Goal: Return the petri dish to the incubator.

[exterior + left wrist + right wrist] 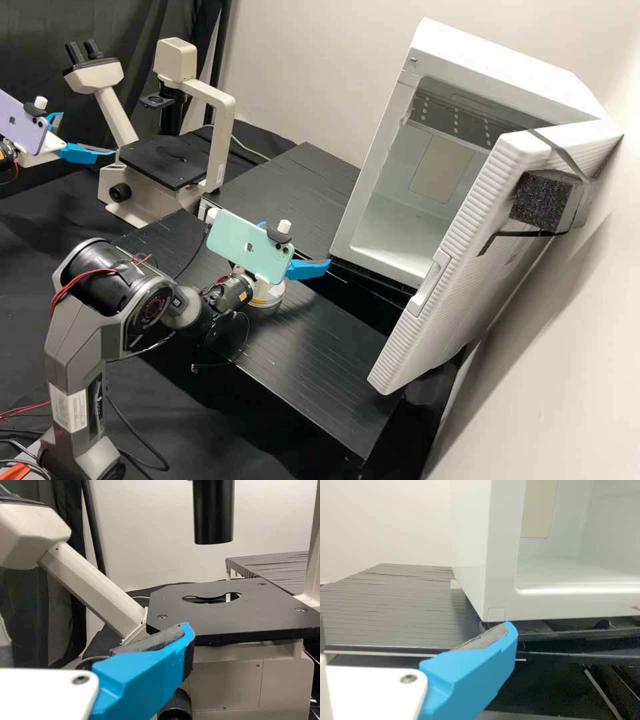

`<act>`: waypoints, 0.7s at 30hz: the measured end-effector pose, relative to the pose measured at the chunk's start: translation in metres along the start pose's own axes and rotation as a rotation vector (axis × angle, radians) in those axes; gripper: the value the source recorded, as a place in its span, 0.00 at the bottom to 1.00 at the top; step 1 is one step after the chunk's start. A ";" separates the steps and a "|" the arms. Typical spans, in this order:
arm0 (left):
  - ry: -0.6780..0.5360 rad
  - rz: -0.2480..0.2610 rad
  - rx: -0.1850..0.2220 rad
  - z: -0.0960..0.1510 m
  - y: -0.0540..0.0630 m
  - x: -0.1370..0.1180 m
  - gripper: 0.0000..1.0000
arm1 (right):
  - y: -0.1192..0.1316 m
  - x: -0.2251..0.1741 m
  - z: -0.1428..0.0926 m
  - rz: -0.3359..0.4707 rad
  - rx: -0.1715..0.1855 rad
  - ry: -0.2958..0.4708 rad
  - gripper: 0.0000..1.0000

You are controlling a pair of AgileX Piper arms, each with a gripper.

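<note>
In the high view, my left gripper (pixel 87 134) is at the far left beside the microscope, its blue fingers apart. My right gripper (pixel 297 243) stands open over the black bench, short of the white incubator (pixel 373 163), whose door (pixel 460 260) is swung wide. The left wrist view has my left gripper (pixel 95 637) in front of the microscope's black stage (pixel 272 611), with one finger clearly seen. In the right wrist view, my right gripper (pixel 416 630) has a blue finger near the lower front corner of the incubator (pixel 505 555), with no visible contact.
The microscope (pixel 217 143) stands at the back left, its black tube (pixel 213 512) above the stage. Slatted black bench panels (pixel 307 193) extend to the incubator. A foam block (pixel 543 200) is strapped to the door's outside.
</note>
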 end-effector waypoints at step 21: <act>0.000 0.000 0.000 0.000 0.000 0.000 1.00 | 0.008 -0.075 0.009 0.102 0.031 0.070 1.00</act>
